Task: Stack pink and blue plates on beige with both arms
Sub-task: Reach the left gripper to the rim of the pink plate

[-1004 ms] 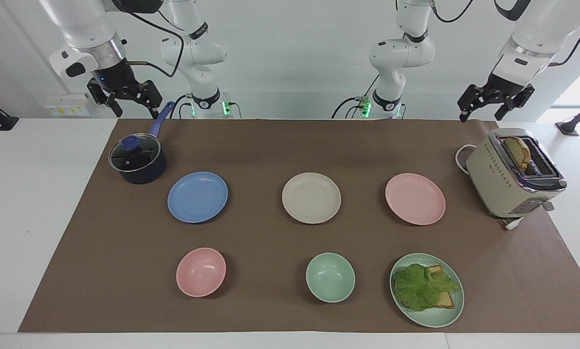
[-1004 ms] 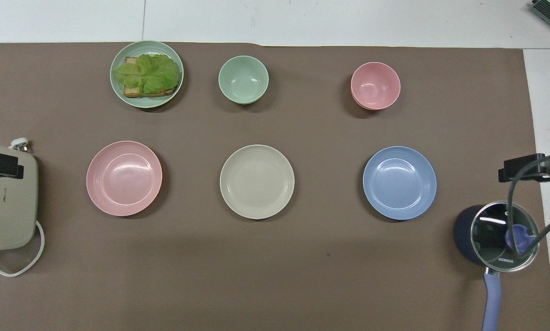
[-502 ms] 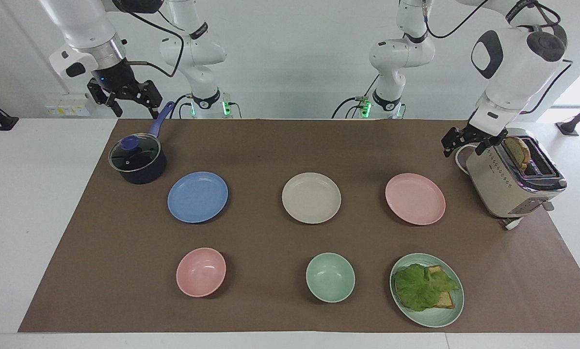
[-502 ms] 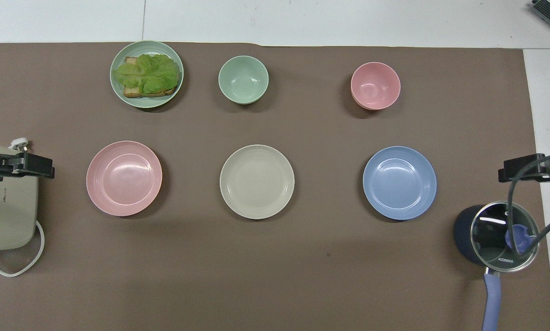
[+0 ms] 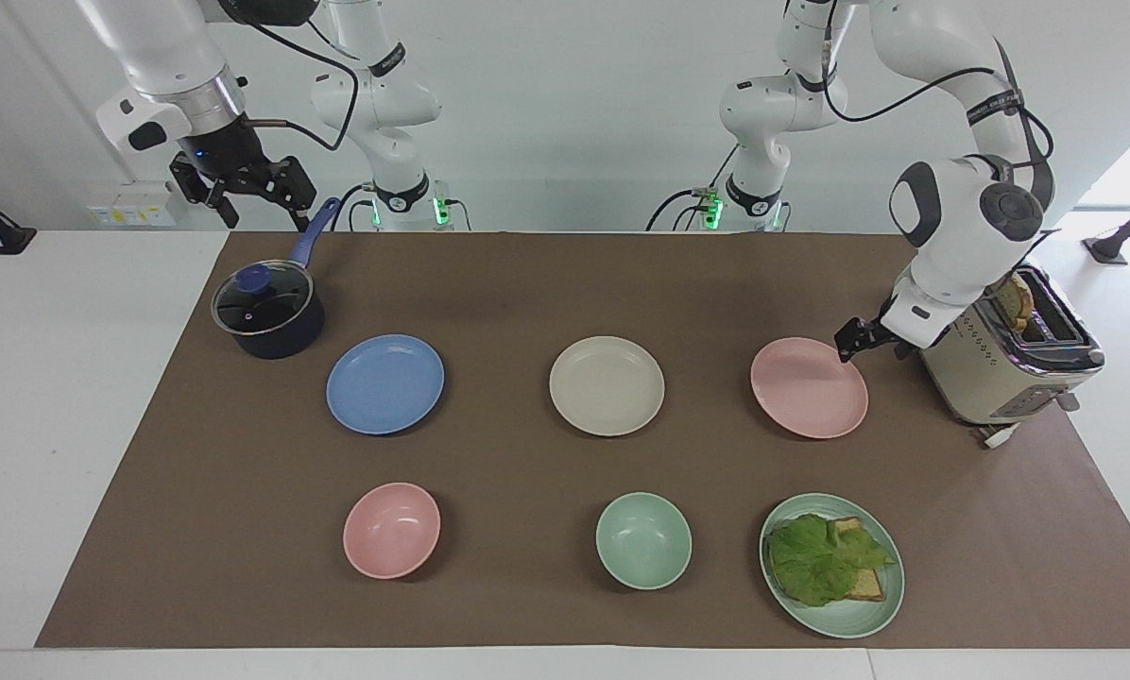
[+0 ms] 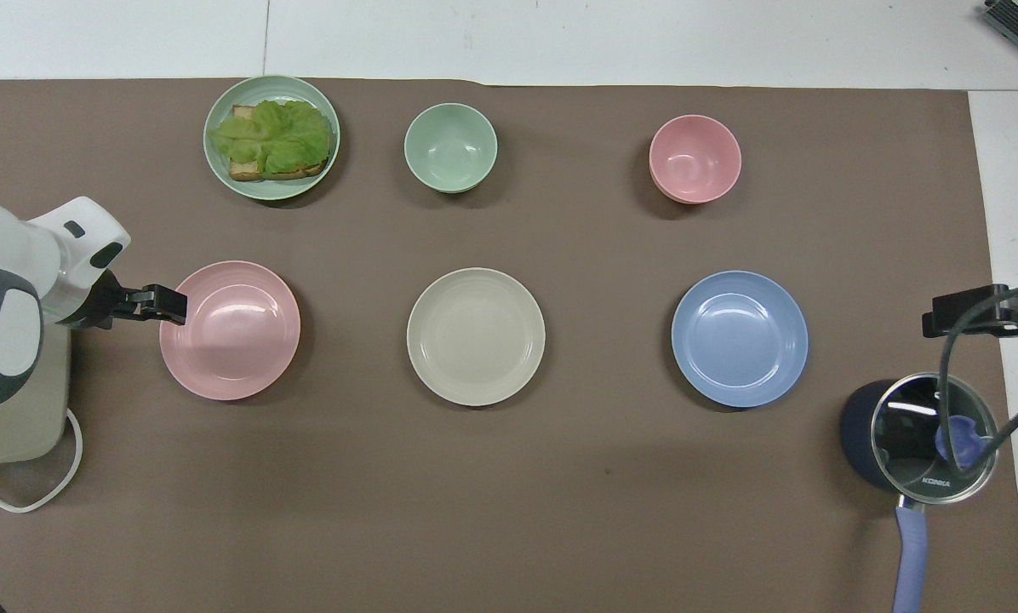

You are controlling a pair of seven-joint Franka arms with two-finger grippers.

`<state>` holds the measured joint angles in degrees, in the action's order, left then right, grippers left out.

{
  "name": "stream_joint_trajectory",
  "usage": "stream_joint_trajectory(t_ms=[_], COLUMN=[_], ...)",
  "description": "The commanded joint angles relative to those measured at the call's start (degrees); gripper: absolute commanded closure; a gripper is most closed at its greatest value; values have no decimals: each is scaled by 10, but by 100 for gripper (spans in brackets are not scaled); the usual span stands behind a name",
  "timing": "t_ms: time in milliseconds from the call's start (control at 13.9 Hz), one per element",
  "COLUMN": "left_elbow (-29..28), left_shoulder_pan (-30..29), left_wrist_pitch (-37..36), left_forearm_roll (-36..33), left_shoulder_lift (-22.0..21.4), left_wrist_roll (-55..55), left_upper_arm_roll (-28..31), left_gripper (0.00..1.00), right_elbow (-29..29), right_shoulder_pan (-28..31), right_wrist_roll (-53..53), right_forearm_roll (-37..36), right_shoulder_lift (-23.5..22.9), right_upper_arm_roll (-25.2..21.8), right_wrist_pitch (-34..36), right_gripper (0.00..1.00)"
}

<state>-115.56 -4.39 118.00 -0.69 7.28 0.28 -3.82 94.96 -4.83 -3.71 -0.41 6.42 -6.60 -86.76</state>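
Note:
Three shallow plates lie in a row on the brown mat: the blue plate [image 5: 385, 384] [image 6: 740, 338] toward the right arm's end, the beige plate [image 5: 607, 385] [image 6: 476, 336] in the middle, the pink plate [image 5: 811, 397] [image 6: 237, 340] toward the left arm's end. My left gripper [image 5: 853, 342] [image 6: 168, 305] is above the pink plate's rim on the toaster side, open, and the plate lies flat on the mat. My right gripper [image 5: 258, 212] [image 6: 969, 308] waits open in the air near the pot, clear of the blue plate.
A dark pot [image 5: 267, 312] with a glass lid stands beside the blue plate. A beige toaster [image 5: 1000, 359] with bread stands close beside the left arm's wrist. Farther from the robots sit a pink bowl [image 5: 391, 530], a green bowl [image 5: 642, 540] and a green plate [image 5: 848, 623] with lettuce and toast.
The left arm has swung down from above the toaster toward the pink plate's rim. The right arm and all the plates have stayed still.

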Motion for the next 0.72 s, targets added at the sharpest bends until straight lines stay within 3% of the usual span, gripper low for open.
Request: stream_joint_trajectory(t_ms=[0, 645], left_elbow=[-16, -44], left_shoulder_pan=[-16, -26], left_wrist_pitch=[41, 55], left_forearm_roll=[6, 6], left_shoulder_lift=[19, 36], left_wrist_roll=[16, 13], left_upper_arm_roll=[0, 0], left_gripper=[0, 0], right_elbow=[0, 0], right_shoulder_pan=[2, 2], right_wrist_roll=[14, 13], right_forearm_roll=[-1, -2], right_shoulder_lift=[2, 2], right_upper_arm_roll=[-2, -2], right_wrist_pitch=[-7, -7], right_gripper=[0, 0])
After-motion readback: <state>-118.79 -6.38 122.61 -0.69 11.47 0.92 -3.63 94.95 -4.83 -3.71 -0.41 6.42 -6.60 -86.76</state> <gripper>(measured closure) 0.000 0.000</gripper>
